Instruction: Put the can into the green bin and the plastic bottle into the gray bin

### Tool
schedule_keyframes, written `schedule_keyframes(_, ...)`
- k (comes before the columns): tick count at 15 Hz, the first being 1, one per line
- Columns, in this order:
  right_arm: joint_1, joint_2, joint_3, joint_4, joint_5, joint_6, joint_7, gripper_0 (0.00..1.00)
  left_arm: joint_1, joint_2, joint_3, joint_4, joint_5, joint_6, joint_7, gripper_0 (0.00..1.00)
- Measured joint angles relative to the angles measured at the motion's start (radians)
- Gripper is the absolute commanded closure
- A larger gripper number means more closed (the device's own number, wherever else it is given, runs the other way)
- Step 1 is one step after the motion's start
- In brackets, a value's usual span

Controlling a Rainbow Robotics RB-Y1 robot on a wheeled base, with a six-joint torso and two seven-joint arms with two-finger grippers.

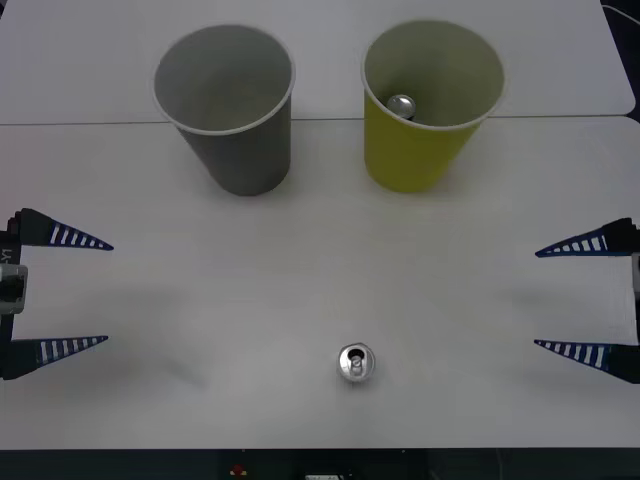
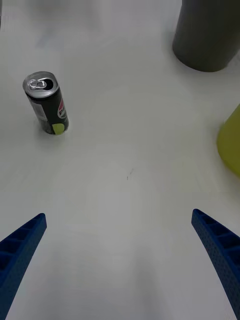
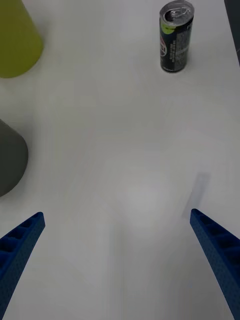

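Near the front edge of the white table (image 1: 320,260), roughly midway between the two arms, a can (image 1: 356,363) is seen standing upright, its silver top with the pull tab turned upward. From the wrist cameras its body is shown to be dark with white print and a small yellow-green mark (the print itself cannot be read). At the far side of the table two tapered bins are set side by side but apart: the gray bin (image 1: 228,105) toward the robot's left and the green bin (image 1: 428,100) toward its right. Inside the green bin a second can (image 1: 401,106) is seen, lying against the pale inner wall. The left gripper (image 1: 65,290) is held at the left edge of the table, its blue ribbed fingers spread wide with nothing between them. The right gripper (image 1: 582,298) is held likewise at the right edge, jaws spread and empty. Both are well apart from the standing can and from the bins.
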Motion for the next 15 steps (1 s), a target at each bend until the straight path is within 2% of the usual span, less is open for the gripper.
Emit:
schedule_keyframes(4, -0.018, 0.056, 0.061, 0.032, 0.001, -0.001, 0.037, 0.0, 0.0, 0.0, 0.0, 0.0, 0.0, 0.0, 0.0, 0.0)
schedule_keyframes(7, -0.04, 0.101, 0.099, 0.068, -0.001, -0.001, 0.142, 0.0, 0.0, 0.0, 0.0, 0.0, 0.0, 0.0, 0.0, 0.0)
schedule_keyframes(12, -0.096, 0.143, 0.221, 0.195, -0.073, -0.001, 0.295, 0.0, 0.0, 0.0, 0.0, 0.0, 0.0, 0.0, 0.0, 0.0)
schedule_keyframes(15, -0.128, 0.197, 0.26, 0.265, -0.088, -0.022, 0.334, 0.0, 0.0, 0.0, 0.0, 0.0, 0.0, 0.0, 0.0, 0.0)
